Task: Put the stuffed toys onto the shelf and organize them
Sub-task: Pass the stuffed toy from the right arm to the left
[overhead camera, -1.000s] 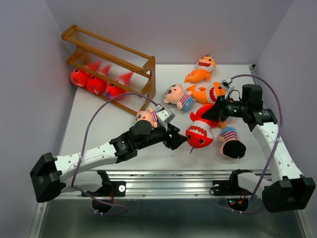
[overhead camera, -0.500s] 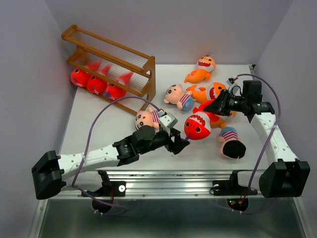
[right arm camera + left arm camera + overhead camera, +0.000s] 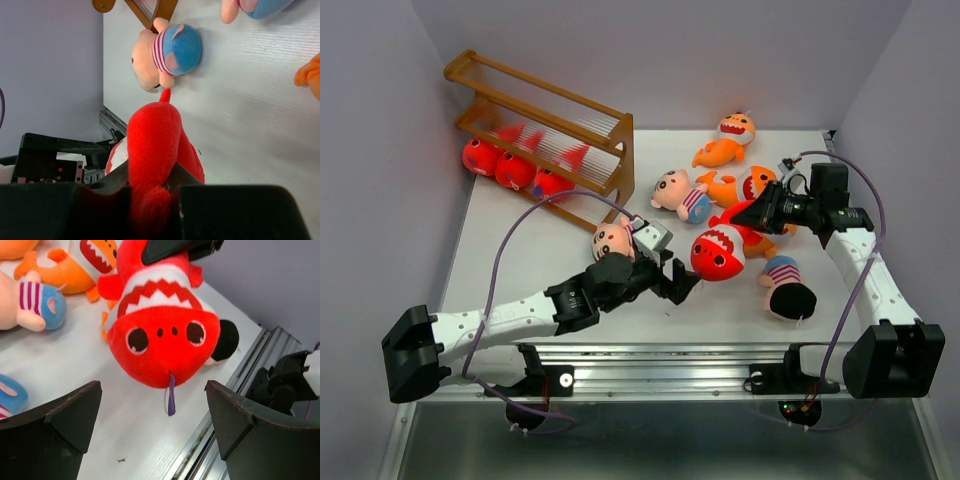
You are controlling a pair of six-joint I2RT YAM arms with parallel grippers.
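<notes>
My right gripper (image 3: pixel 752 216) is shut on the tail of a red shark (image 3: pixel 719 252), and the wrist view shows the jaws pinching that red shark (image 3: pixel 152 135) at the right gripper (image 3: pixel 150 195). The shark hangs face-first toward my left gripper (image 3: pixel 686 281), which is open. In the left wrist view the red shark (image 3: pixel 162 340) sits just beyond the left gripper (image 3: pixel 152 400), apart from both fingers. The brown shelf (image 3: pixel 545 125) stands at the back left with three red sharks (image 3: pixel 515 170) on its lowest tier.
Loose on the table lie three orange sharks (image 3: pixel 725 140) (image 3: pixel 745 187) and three striped boys (image 3: pixel 682 192) (image 3: pixel 615 238) (image 3: pixel 788 290). One striped boy (image 3: pixel 167 52) lies beside the shelf foot (image 3: pixel 150 10). A metal rail (image 3: pixel 660 360) runs along the near edge.
My right gripper has held the red shark by its tail and drawn it slightly back. The left gripper's jaws have opened wider in front of the shark's face.
</notes>
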